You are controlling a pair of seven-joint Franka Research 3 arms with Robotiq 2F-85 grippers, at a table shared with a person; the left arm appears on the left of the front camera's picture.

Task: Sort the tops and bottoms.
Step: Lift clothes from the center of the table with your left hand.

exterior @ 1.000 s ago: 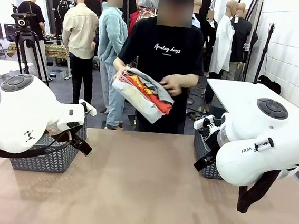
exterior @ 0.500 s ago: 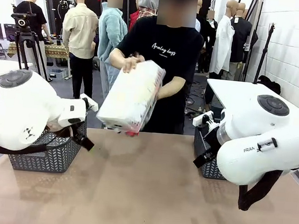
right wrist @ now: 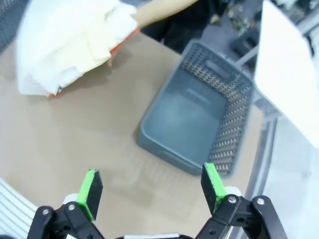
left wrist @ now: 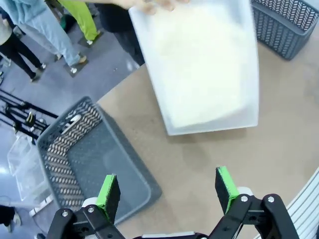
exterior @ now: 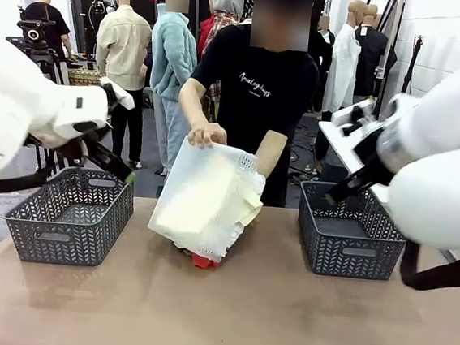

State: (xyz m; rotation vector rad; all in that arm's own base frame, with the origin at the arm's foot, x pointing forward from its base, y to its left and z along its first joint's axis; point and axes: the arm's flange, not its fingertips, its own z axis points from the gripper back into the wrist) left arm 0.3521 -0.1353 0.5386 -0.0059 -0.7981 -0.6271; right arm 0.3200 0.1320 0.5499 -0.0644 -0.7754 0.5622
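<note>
A person at the far side tips a white bin [exterior: 196, 187] mouth-down onto the middle of the table [exterior: 224, 319]. The tops and bottoms spill from it: a pale yellow garment [exterior: 243, 210] hangs out at its right side and an orange-red one [exterior: 203, 260] pokes out underneath; the rest are hidden inside. My left gripper [left wrist: 167, 191] hangs open high over the table's left part, near a grey basket, holding nothing. My right gripper [right wrist: 149, 186] is open too, high over the right part, with the yellow cloth [right wrist: 89, 35] farther off.
A grey mesh basket [exterior: 69, 216] stands at the table's left, another grey mesh basket [exterior: 350, 233] at its right; both look empty. One of the person's hands [exterior: 208, 134] holds the bin's top edge. A white table [exterior: 339, 138] stands behind on the right.
The person turned the bin over and lowered it onto the table, so garments now spill out. Both arms rose, uncovering the two grey baskets.
</note>
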